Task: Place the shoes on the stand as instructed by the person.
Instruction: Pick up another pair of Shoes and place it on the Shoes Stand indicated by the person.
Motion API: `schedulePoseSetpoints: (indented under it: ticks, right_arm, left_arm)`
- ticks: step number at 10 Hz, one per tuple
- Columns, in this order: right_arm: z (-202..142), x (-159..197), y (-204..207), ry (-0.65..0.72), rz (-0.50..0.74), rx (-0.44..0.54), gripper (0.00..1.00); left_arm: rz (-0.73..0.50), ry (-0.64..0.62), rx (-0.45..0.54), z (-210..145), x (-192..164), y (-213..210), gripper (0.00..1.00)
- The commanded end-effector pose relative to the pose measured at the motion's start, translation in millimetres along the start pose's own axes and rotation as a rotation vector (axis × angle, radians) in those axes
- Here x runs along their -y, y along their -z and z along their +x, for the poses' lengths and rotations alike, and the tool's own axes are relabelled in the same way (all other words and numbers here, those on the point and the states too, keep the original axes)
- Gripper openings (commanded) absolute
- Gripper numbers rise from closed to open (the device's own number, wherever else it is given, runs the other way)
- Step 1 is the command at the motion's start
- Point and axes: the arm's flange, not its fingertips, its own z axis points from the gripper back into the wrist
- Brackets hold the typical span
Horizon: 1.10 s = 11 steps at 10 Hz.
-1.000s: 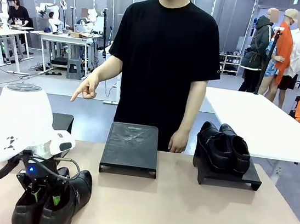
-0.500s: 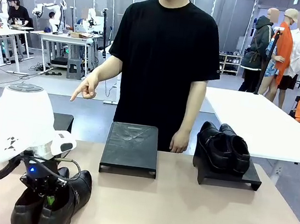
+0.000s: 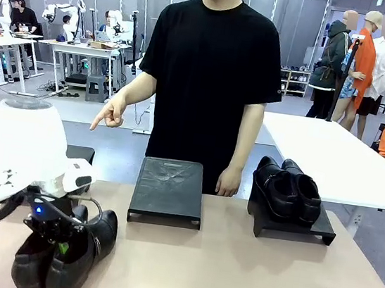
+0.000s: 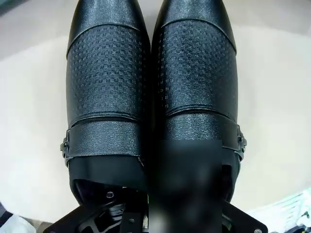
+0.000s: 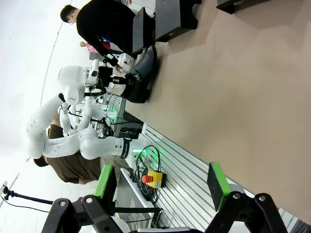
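My left gripper (image 3: 59, 243) just clamped onto the inner collars of the boot pair (image 3: 67, 262), toes poking out ahead of the jaws. Grab's done, so I reckon lifting to the empty stand (image 3: 167, 190) is next.

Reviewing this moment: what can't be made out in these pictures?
- Left gripper, its fingertips: front view, sunk inside the near shoes; left wrist view, a dark blur close to the lens.
- What the person's hand points at: front view, the left arm covers most of a dark object there.
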Motion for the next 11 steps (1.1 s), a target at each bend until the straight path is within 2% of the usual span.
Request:
schedulePoseSetpoints:
  ticks: [1,4,5,6,8,10,11]
  right_arm:
    - [-1.2,-2.5,-1.9,-0.013,0.008,0.003,0.96]
    - [-1.2,-2.5,-1.9,-0.013,0.008,0.003,0.96]
    - [-1.2,-2.5,-1.9,-0.013,0.008,0.003,0.96]
    - [-1.2,-2.5,-1.9,-0.013,0.008,0.003,0.96]
    - [-1.2,-2.5,-1.9,-0.013,0.008,0.003,0.96]
    - [-1.2,-2.5,-1.9,-0.013,0.008,0.003,0.96]
    - [-1.2,-2.5,-1.9,-0.013,0.008,0.003,0.96]
  left_arm:
    - [0.062,0.003,0.068,-29.5,-14.6,-51.5,0.00]
    - [0.041,0.014,0.092,-21.5,-42.5,-100.1,0.00]
    - [0.039,0.057,0.063,-18.7,-55.4,-113.2,0.00]
    - [0.052,0.099,0.069,-16.3,-71.3,-124.4,0.00]
    - [0.020,0.078,0.102,-6.0,-109.8,-144.9,0.00]
    - [0.056,0.119,0.125,4.3,-153.8,-155.7,0.00]
    - [0.008,0.121,0.142,5.9,-164.1,-159.1,0.00]
